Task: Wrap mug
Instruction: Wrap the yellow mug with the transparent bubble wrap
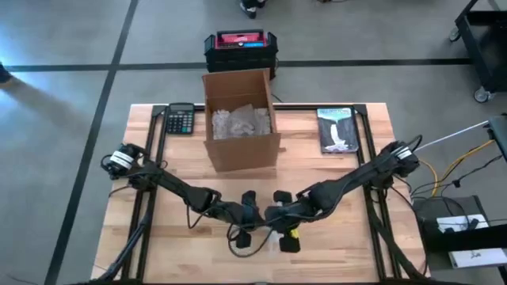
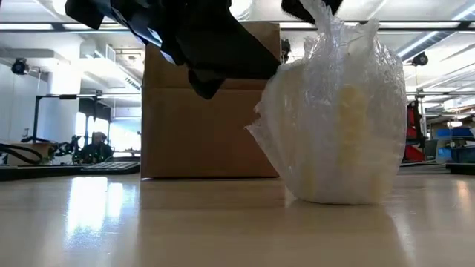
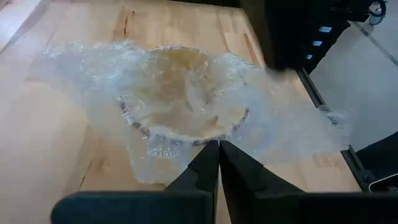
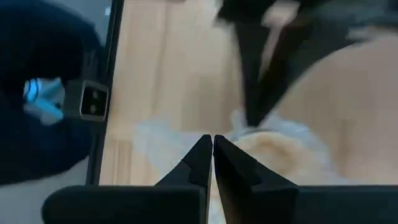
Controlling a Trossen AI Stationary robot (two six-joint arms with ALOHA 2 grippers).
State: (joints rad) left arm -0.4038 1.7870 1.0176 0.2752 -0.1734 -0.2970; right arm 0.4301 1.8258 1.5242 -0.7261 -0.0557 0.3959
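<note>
A yellowish mug (image 2: 349,126) stands upright on its base on the wooden table (image 1: 174,237), near the front middle, loosely covered in clear bubble wrap (image 2: 326,89). The wrap lies over the mug's open top (image 3: 186,93) and flares out above the table around it. My left gripper (image 3: 219,146) is above the mug, shut, with its tips at the wrap by the rim. My right gripper (image 4: 212,140) is shut close beside it, over the wrap's edge (image 4: 174,134). Both arms meet at the mug in the high view (image 1: 269,226). My left gripper comes from the left, pointing mostly sideways to the right, and its shut fingers (image 4: 249,93) meet a raised tuft of the bubble wrap (image 4: 239,121) over the mug's top. The tuft stands up above the mug (image 2: 324,18). The mug stays on the table. One layer or several, I cannot tell.
An open cardboard box (image 1: 240,119) with crumpled wrap inside stands behind the mug. A calculator (image 1: 180,120) lies at the far left and a book (image 1: 337,129) at the far right. A black crate (image 1: 240,49) sits on the floor beyond the table.
</note>
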